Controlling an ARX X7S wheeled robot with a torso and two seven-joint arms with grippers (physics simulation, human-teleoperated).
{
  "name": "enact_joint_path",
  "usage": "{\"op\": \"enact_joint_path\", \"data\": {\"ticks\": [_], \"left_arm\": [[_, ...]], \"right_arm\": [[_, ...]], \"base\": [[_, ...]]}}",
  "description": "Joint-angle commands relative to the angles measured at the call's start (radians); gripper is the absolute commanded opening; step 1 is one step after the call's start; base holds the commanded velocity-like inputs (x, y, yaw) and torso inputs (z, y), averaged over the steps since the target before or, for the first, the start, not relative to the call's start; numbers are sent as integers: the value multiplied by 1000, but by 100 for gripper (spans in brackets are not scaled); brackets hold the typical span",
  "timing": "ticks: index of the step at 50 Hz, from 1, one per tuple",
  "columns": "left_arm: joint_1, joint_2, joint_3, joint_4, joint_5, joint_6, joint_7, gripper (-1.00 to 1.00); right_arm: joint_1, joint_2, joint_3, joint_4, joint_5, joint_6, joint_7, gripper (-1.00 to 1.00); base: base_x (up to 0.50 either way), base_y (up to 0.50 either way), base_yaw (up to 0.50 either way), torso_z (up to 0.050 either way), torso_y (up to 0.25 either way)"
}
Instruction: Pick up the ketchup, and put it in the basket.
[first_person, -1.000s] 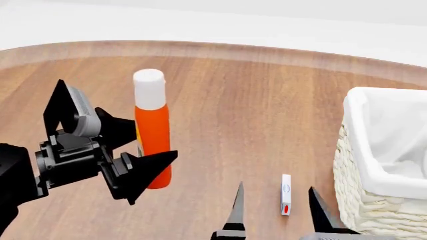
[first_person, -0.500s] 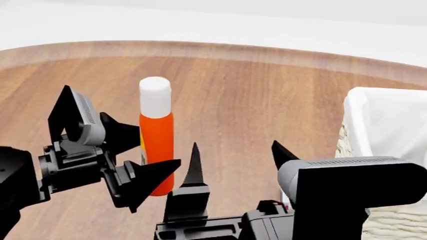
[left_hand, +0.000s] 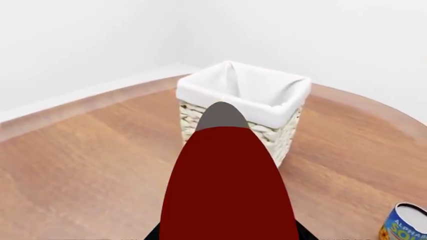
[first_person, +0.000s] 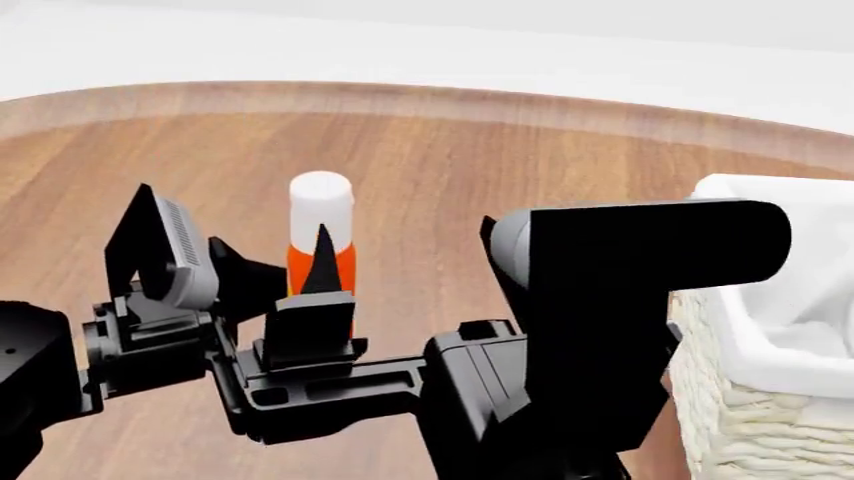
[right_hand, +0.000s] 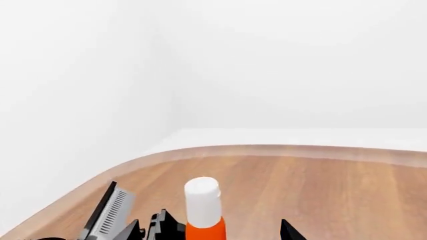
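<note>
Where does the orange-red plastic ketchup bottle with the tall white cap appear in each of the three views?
Head view: the orange-red plastic ketchup bottle with the tall white cap stands left of centre, partly hidden behind a black gripper.
Left wrist view: it fills the lower middle as a dark red shape with a grey tip.
Right wrist view: it is at the bottom centre, white cap up.
Shared landmark: the curved edge of the wooden table.

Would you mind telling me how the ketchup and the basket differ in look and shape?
The ketchup is a slim upright bottle, smooth orange-red with a white cap; the basket is a broad rectangular container of cream woven wicker. The ketchup is capped shut, while the basket is open-topped, with white cloth folded over its rim. Both show some white, and the basket stands on the wooden table.
</note>
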Motion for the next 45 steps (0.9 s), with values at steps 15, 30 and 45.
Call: {"op": "enact_joint_path", "data": {"ticks": [15,30,45], "left_arm": [[-7,8,-12,31,-34,-31,33,-100],[-7,2,-3,41,-42,-37,36,-100],[0,-7,0,54,-51,-36,37,-100]], "right_arm": [[61,-91,-26,128,-48,-17,-85,100],[43,-134,-68,220,-104,-21,-151,100],[51,-146,-105,310,-165,-13,-219,100]], "base": [[0,0,0,0,1],[0,0,0,0,0],[0,0,0,0,1]]}}
